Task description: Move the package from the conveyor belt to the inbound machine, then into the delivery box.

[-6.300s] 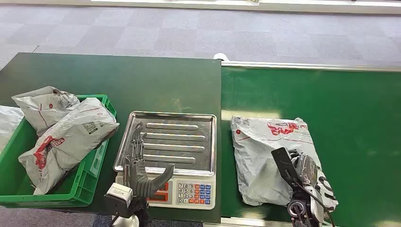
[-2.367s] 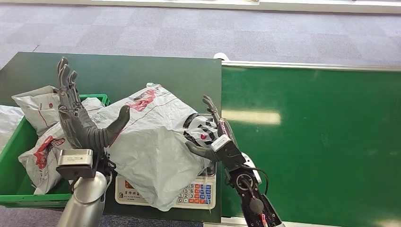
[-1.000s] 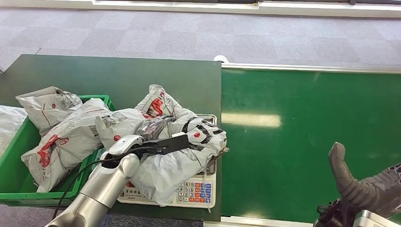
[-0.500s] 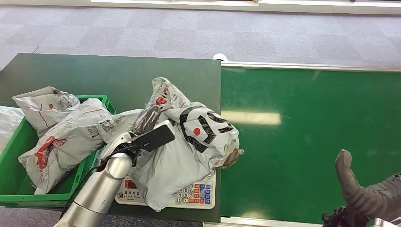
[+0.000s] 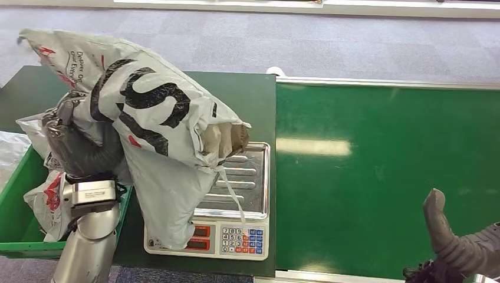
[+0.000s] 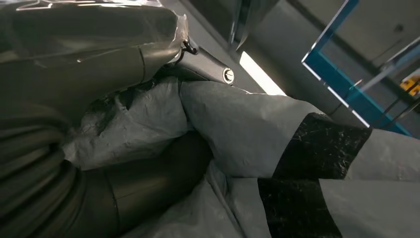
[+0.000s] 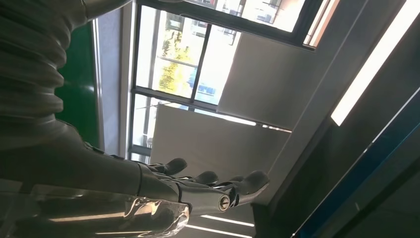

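Left hand (image 5: 82,150): clutches the package (image 5: 153,118) at frame left, raised off the scale (image 5: 236,194) to reach the crate (image 5: 15,177).
Right hand (image 5: 457,244): fingers spread, holding nothing, lower right.

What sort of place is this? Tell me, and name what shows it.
Probably a parcel-sorting station: a green conveyor belt, a weighing scale with a keypad, and a green crate of grey mailer bags. The left hand grips another mailer bag.

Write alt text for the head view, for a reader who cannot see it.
The robot's left hand grips a grey package lifted above a scale's metal tray, beside a green bin of other parcels. The green conveyor belt lies to the right, with the right hand open at its near edge.
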